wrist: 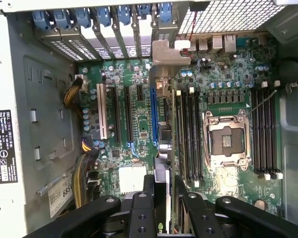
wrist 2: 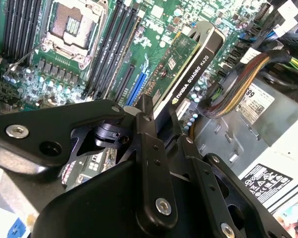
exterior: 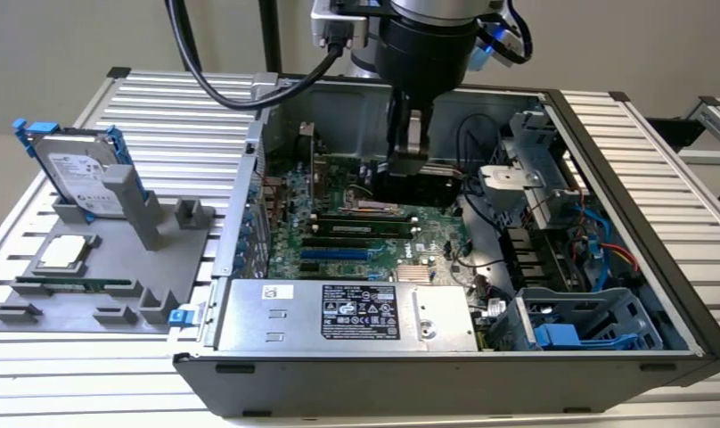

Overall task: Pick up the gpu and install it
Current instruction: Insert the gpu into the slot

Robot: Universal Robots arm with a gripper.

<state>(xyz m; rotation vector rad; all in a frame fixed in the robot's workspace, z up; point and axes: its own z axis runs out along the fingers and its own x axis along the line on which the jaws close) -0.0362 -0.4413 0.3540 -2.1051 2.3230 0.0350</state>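
**Jaws clamped on the card, inside the case**

My jaws pinch the gpu [wrist 2: 185, 63] by its top edge, holding it on edge over the motherboard [wrist: 134, 124] inside the open computer case [exterior: 627, 192]. In the first wrist view the card's silver bracket [wrist: 168, 52] sits near the rear slot covers, its board beside the blue expansion slot [wrist: 153, 114]. I cannot tell whether it is seated.
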